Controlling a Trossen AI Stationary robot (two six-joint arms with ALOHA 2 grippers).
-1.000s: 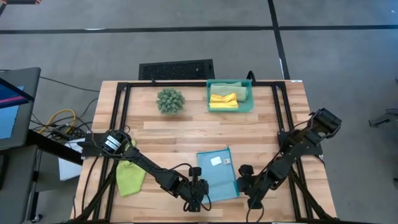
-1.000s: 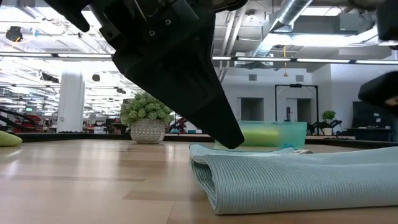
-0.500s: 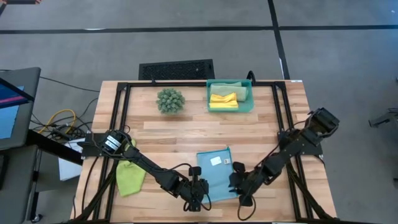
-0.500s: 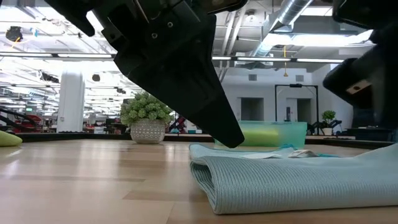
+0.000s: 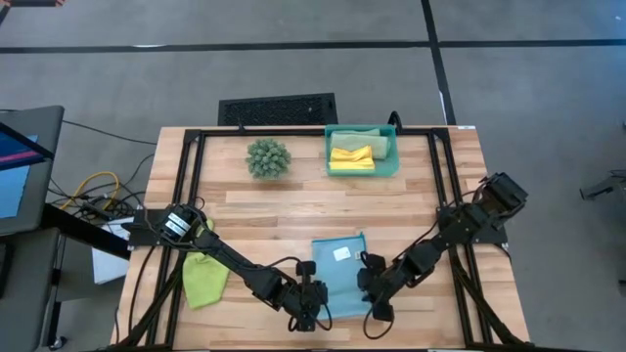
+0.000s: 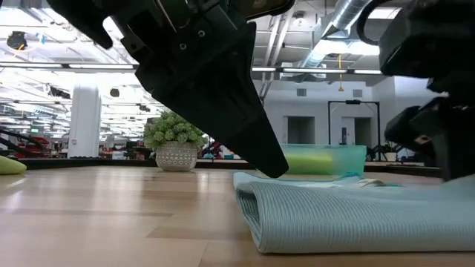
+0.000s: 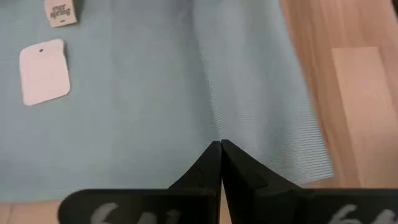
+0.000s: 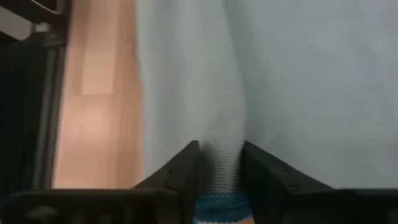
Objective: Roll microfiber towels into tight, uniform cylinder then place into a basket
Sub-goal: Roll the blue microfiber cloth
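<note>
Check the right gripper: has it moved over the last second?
Yes. The right gripper slid toward the left arm, from the bare wood onto the light blue towel's edge.

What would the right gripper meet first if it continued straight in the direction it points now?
Most likely the light blue towel: the right gripper has its open fingers astride a raised fold of it, with cloth filling the view ahead.
</note>
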